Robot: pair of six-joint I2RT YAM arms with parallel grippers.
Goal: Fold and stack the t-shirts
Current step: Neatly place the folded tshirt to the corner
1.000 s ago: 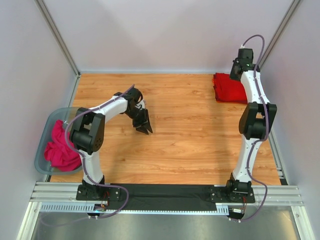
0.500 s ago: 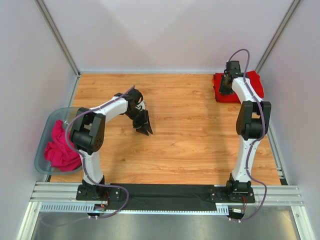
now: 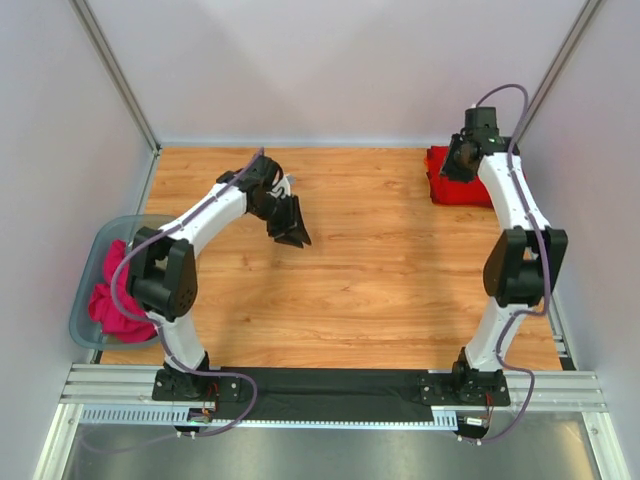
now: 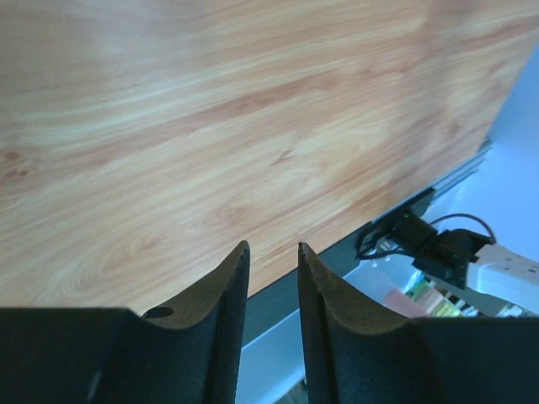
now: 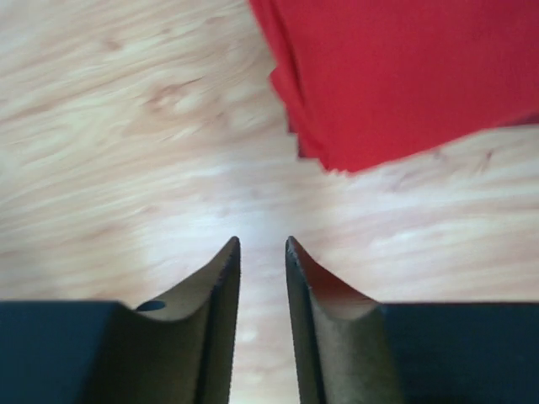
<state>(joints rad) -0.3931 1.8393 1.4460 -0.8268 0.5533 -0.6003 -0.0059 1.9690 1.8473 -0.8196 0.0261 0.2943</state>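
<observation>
Now: bright red t-shirt (image 3: 468,188) lies folded at the far right corner, and the pink t-shirt (image 3: 118,300) sits in the bin (image 3: 80,310) on the left.

We judge the step as back off, then fetch. The right pincer (image 5: 261,242), jaws slightly apart and empty, hangs just beside the folded shirt's layered corner, high enough to move sideways without dragging the folds. The left pincer (image 4: 273,246), narrowly parted and holding nothing, hovers over bare surface (image 3: 400,270). We'd send it to the bin, pinch a top ridge and lift clear of the wall. Bright shirt: flat, edges stacked. Pink: crumpled, mounded.
</observation>
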